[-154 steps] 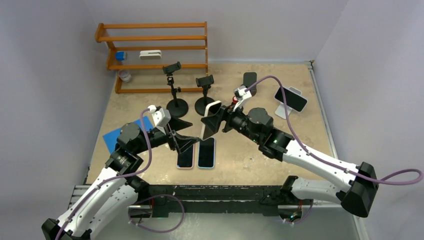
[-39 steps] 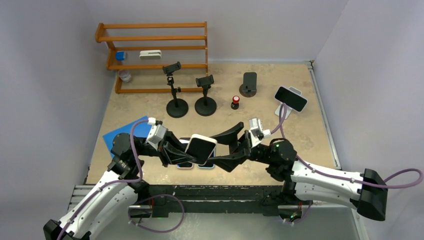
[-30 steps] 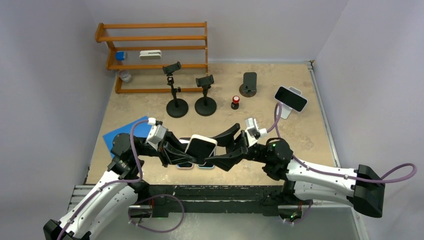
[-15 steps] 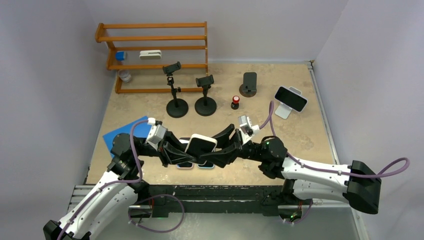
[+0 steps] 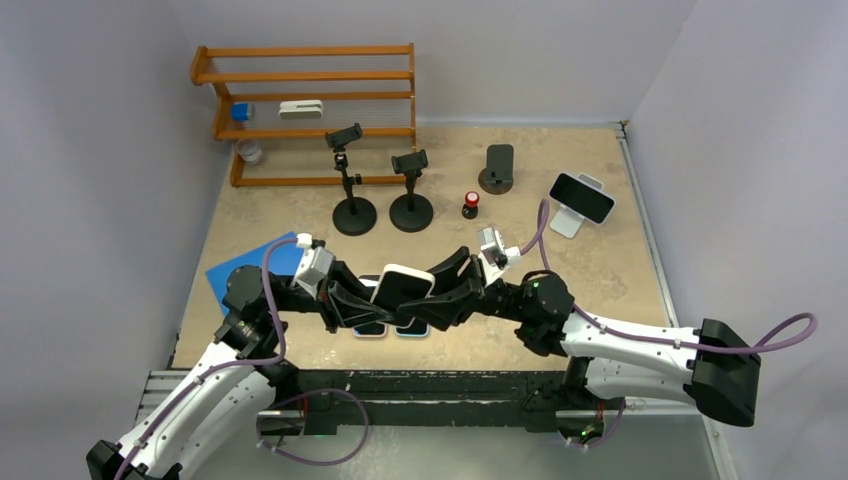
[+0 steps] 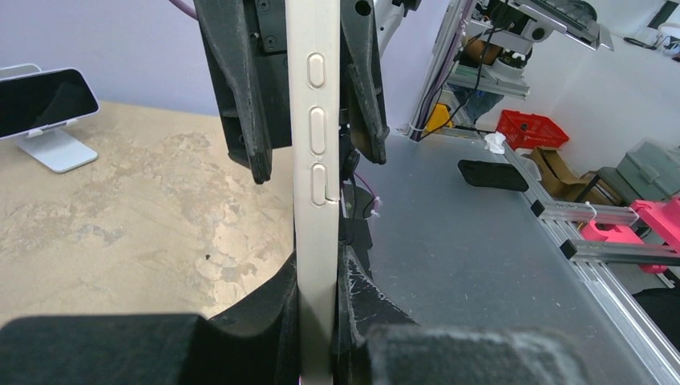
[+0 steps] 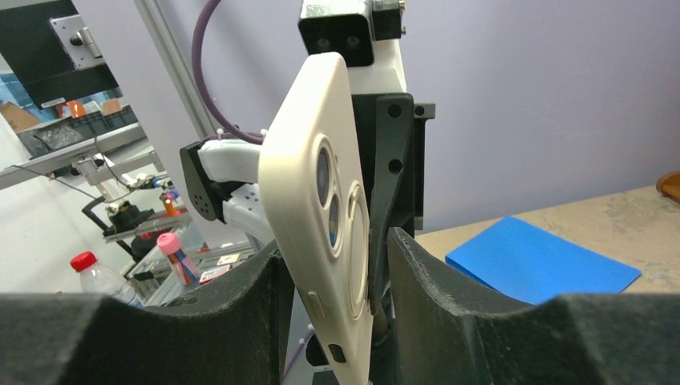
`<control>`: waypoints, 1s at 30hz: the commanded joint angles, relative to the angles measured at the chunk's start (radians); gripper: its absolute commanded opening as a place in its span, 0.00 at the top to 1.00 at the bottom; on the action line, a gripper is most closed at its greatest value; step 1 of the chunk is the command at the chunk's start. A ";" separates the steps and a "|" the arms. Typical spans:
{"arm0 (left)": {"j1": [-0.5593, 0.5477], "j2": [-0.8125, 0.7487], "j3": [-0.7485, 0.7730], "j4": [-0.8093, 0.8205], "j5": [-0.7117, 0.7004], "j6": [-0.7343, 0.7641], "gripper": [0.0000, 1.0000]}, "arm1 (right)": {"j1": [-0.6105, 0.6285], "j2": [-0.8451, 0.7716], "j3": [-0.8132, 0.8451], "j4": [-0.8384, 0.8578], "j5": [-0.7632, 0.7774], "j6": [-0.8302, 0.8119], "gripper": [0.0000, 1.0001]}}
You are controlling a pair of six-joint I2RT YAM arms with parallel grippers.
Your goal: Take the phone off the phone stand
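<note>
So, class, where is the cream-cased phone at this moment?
Top view, near centre: the cream-cased phone is clamped in the left hand, the right hand straddling it, just above two phones lying flat on the table.

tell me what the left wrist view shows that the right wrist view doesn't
Only the left wrist: the cream phone seen edge-on with its side buttons, and a second phone resting on a white stand on the table. Only the right wrist: the cream phone's back with its camera lenses, and a blue sheet lying on the table. Both: the same cream phone, the left gripper pinching it, and the right gripper with its fingers on either side of it, a small gap showing.
</note>
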 commanded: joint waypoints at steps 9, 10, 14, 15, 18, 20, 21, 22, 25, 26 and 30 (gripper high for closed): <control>-0.005 -0.019 0.024 0.048 -0.033 0.037 1.00 | 0.006 -0.003 0.027 0.108 0.041 0.015 0.61; -0.005 -0.019 0.026 0.047 -0.033 0.039 1.00 | 0.006 -0.003 0.025 0.107 0.041 0.016 0.62; -0.005 -0.016 0.025 0.043 -0.036 0.042 1.00 | 0.006 0.002 0.029 0.104 0.035 0.019 0.59; -0.005 -0.016 0.026 0.043 -0.037 0.042 1.00 | 0.006 0.006 0.033 0.099 0.029 0.019 0.55; -0.005 -0.018 0.025 0.042 -0.039 0.042 1.00 | 0.006 0.019 0.040 0.093 0.017 0.025 0.50; -0.005 -0.018 0.026 0.041 -0.039 0.043 1.00 | 0.006 0.021 0.038 0.093 0.018 0.027 0.53; -0.005 -0.018 0.025 0.041 -0.039 0.043 1.00 | 0.006 0.021 0.040 0.093 0.018 0.028 0.54; -0.005 -0.018 0.026 0.040 -0.041 0.044 1.00 | 0.006 0.023 0.041 0.091 0.017 0.027 0.56; -0.005 -0.018 0.027 0.040 -0.042 0.044 1.00 | 0.006 0.020 0.042 0.087 0.018 0.025 0.64; -0.005 -0.019 0.027 0.037 -0.042 0.045 1.00 | 0.006 0.016 0.041 0.087 0.019 0.023 0.67; -0.005 -0.021 0.029 0.024 -0.057 0.053 1.00 | 0.006 0.000 0.038 0.072 0.024 0.006 0.83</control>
